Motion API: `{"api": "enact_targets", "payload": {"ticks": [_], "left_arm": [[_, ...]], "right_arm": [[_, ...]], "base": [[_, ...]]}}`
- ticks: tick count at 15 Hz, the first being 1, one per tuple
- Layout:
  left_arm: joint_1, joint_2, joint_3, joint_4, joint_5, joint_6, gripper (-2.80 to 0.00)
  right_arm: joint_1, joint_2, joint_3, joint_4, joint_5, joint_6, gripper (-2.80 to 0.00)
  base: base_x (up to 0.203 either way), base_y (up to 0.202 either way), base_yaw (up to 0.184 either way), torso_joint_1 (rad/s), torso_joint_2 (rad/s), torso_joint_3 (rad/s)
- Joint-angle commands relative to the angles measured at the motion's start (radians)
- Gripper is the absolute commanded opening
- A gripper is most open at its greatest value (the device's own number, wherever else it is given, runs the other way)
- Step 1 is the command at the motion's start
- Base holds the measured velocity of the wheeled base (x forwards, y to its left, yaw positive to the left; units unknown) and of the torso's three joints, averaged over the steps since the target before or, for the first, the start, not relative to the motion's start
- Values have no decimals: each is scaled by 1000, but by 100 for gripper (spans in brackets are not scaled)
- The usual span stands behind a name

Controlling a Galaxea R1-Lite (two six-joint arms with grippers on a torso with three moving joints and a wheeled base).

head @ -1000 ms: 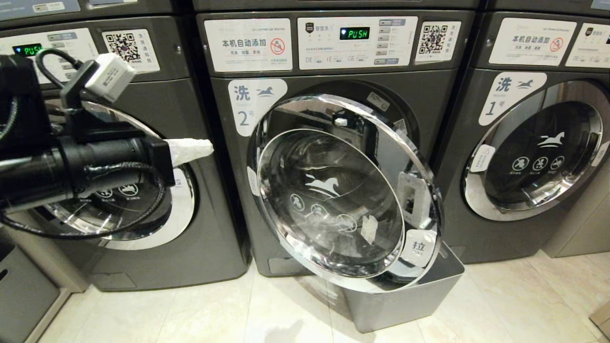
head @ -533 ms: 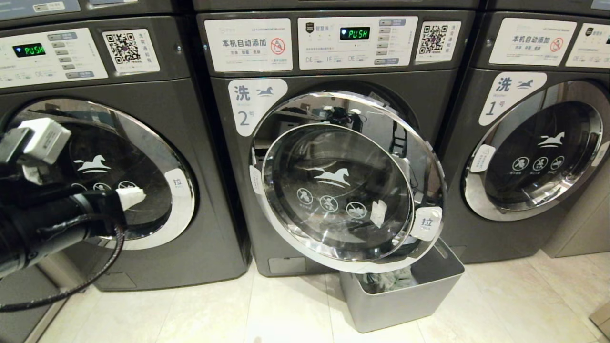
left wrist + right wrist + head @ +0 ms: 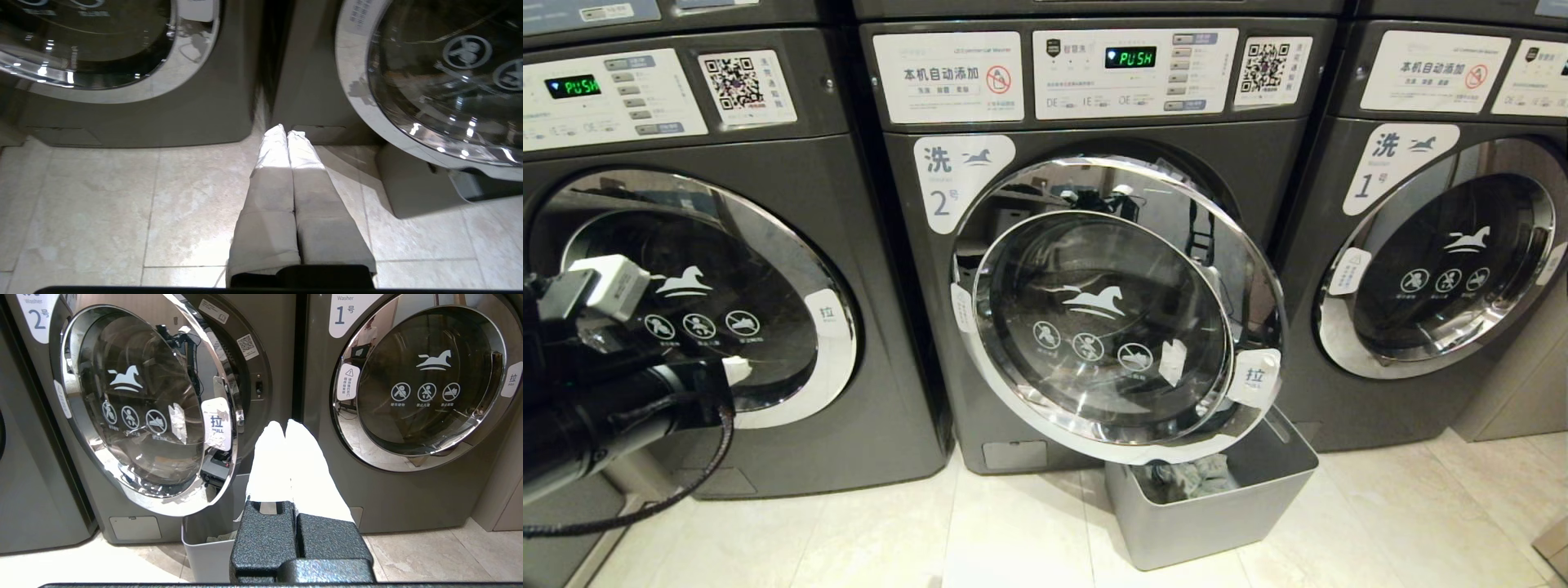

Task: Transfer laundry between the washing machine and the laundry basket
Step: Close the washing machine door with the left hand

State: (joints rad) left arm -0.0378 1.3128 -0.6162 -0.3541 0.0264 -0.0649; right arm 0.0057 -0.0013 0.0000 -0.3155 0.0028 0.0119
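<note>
Well right of left end effector (image 3: 737,371): laundry (image 3: 1188,476) inside laundry basket (image 3: 1217,523).

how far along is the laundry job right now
Looks done: the laundry lies in the laundry basket below the door of the washing machine marked 2. In hand: nothing; the left gripper is shut and empty over the floor, and the right gripper is shut and empty too. Left: that door stands ajar, so latching it may remain.
</note>
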Motion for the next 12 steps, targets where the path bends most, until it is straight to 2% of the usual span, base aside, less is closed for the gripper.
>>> {"api": "enact_targets", "payload": {"ticks": [1, 4, 7, 12], "left_arm": [[81, 37, 28, -40, -11, 40, -280], [84, -6, 74, -34, -38, 51, -280], [85, 25, 59, -34, -120, 53, -280], [91, 65, 47, -65, -128, 47, -280]], "right_arm": [[0, 1, 40, -2, 0, 0, -280], [0, 1, 40, -1, 0, 0, -280], [0, 1, 40, -2, 0, 0, -280], [0, 1, 40, -2, 0, 0, -280]], "base": [[0, 0, 0, 0, 0, 0], [0, 0, 0, 0, 0, 0], [0, 0, 0, 0, 0, 0], [0, 0, 0, 0, 0, 0]]}}
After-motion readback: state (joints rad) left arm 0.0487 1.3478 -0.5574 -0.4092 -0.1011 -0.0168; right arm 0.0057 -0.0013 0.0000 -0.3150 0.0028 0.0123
